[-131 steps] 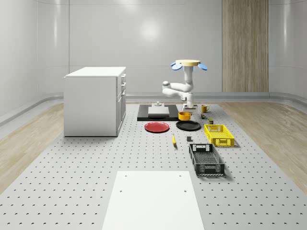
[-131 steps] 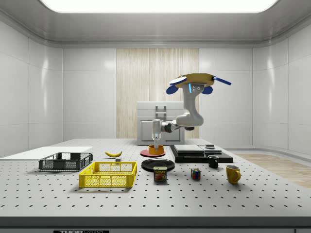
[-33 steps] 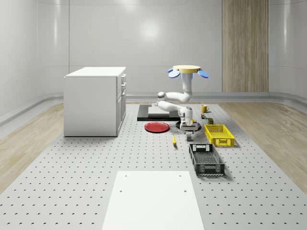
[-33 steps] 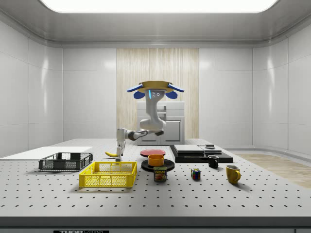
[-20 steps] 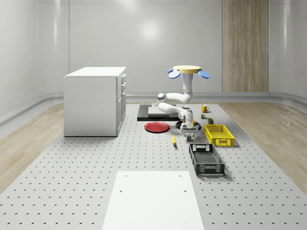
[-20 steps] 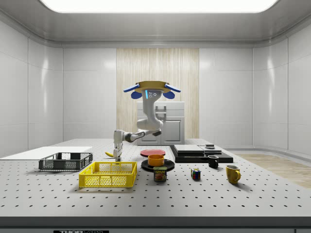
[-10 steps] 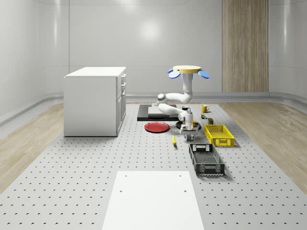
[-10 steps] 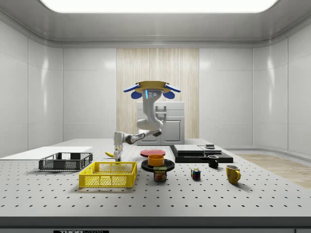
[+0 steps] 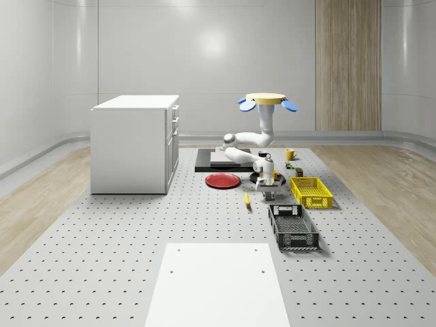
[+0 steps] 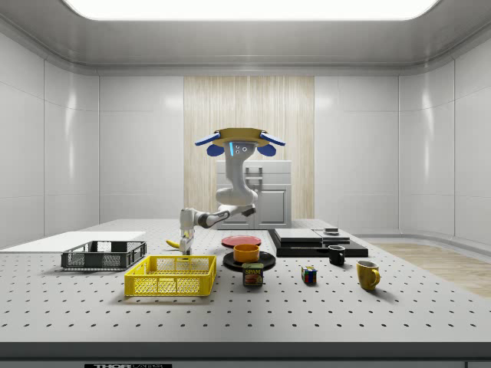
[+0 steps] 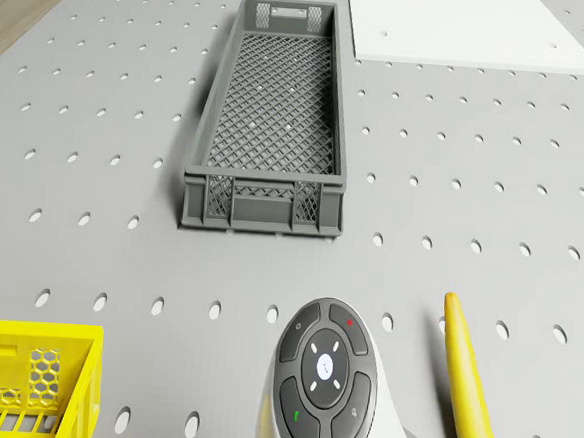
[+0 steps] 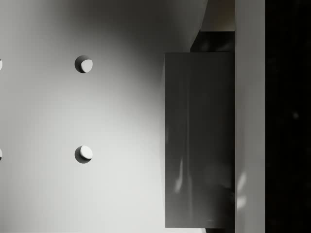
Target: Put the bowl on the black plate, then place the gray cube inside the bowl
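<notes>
1. Nearest on the tabletop [image 9: 136, 231] lies the gray crate [image 9: 292, 226], with the yellow basket [image 9: 311, 191] just beyond it.
2. Between the crate and the banana [image 9: 246, 199], the fingers [image 9: 267, 195] hang low over the tabletop, pointing down. I cannot tell whether they are spread or pressed together.
3. The wrist view puts the gray cube [image 12: 199, 141] right under them on the tabletop, off to one side of centre. Its longer face runs alongside a dark band at the edge. Gripping and lifting it seems the next need.
4. Farther back, the bowl [image 10: 246, 252] already sits on the black plate [image 10: 249, 261].
5. The drone [image 9: 266, 99] hovers roughly above that plate.
</notes>
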### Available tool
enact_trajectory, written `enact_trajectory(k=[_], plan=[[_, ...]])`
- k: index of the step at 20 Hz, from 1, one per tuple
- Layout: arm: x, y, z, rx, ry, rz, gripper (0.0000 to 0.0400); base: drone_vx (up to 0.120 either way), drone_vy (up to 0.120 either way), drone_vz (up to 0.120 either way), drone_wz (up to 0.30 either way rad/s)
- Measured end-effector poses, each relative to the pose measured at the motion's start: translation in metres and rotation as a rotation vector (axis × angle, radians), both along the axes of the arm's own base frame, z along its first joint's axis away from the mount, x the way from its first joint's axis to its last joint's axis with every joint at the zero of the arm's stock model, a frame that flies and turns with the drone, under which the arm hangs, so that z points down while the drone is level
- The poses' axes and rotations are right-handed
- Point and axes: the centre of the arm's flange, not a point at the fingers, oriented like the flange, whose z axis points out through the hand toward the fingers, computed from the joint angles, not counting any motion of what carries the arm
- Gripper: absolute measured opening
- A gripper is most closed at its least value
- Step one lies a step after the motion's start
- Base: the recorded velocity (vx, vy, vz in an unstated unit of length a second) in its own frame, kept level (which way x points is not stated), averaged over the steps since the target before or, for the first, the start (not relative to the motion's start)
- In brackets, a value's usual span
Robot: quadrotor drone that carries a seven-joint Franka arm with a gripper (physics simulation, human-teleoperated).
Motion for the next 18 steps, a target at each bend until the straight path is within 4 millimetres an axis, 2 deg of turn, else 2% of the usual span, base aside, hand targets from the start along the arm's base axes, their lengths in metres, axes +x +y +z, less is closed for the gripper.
enact_trajectory(k=[8, 12, 18], plan=[[0.000, 0.000, 0.000, 0.000, 0.000, -0.001, 0.0256, 0.000, 0.000, 0.000, 0.000], [0.000, 0.000, -0.009, 0.000, 0.000, 0.000, 0.0252, 0.000, 0.000, 0.000, 0.000], [0.000, 0.000, -0.028, 0.000, 0.000, 0.000, 0.0251, 0.000, 0.000, 0.120, 0.000]])
